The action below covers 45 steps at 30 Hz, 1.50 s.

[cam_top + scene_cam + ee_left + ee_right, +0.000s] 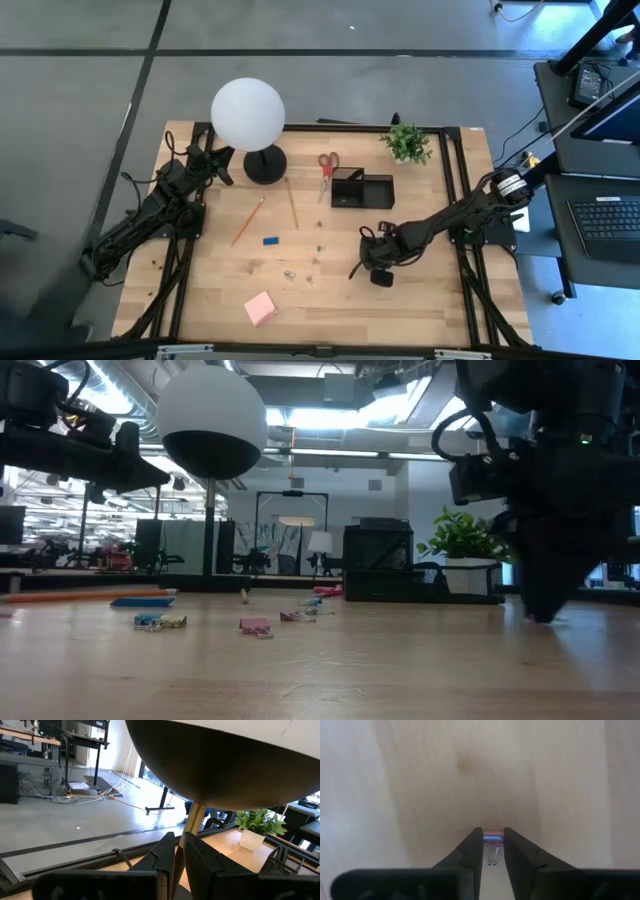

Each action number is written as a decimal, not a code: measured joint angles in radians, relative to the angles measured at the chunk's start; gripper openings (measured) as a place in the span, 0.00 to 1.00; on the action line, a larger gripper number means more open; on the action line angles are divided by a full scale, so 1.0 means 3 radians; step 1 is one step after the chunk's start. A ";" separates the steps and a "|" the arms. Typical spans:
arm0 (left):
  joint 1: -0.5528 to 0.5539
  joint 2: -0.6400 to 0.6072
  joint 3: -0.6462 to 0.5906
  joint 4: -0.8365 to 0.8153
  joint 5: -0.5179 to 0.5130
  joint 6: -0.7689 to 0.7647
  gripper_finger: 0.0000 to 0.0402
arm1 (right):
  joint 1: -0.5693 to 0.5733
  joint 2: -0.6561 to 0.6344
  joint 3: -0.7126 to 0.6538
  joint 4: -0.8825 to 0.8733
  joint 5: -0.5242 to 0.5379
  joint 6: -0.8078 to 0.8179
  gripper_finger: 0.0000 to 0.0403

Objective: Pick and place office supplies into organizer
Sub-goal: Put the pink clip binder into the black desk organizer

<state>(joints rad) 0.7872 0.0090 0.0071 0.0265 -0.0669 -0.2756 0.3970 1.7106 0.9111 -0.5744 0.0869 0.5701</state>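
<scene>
My right gripper (380, 276) points down at the table's near right part, shut on a tiny clip (492, 839) with a pink-and-blue body and a wire loop. More clips (289, 273) lie scattered mid-table. Red-handled scissors (327, 167) lie flat left of the black organizer (362, 189). Two pencils (248, 220) (291, 202), a blue eraser (270, 240) and a pink sticky-note pad (260, 308) lie on the wood. My left gripper (178, 851) waits shut at the far left, level, beside the lamp. My right gripper pinches the clip's coloured body (493, 838) between its two fingertips (476, 840), coming from above and pointing steeply down. The clip's wire loop (491, 860) shows between the fingers behind the body. The clip sits at the tabletop; whether it is lifted I cannot tell.
A white globe lamp (248, 114) on a round black base (265, 165) stands at the far left. A small green potted plant (407, 143) stands at the far right behind the organizer. Bare wood lies around my right gripper.
</scene>
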 joint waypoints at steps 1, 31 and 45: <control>-0.0001 0.0001 0.0001 0.0000 0.0000 0.0000 0.08 | -0.0022 -0.0040 -0.0011 -0.0060 -0.0013 0.0001 0.17; 0.0000 0.0000 0.0001 0.0000 0.0000 0.0000 0.08 | -0.1381 -0.0528 0.0584 0.0338 0.0761 -0.1460 0.18; -0.0001 0.0006 0.0001 0.0000 0.0000 0.0000 0.08 | -0.1405 0.0078 0.0589 0.0623 0.0857 -0.1660 0.18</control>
<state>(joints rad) 0.7869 0.0108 0.0074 0.0266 -0.0669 -0.2756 -0.0246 1.7340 1.0878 -0.3876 0.3439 0.0723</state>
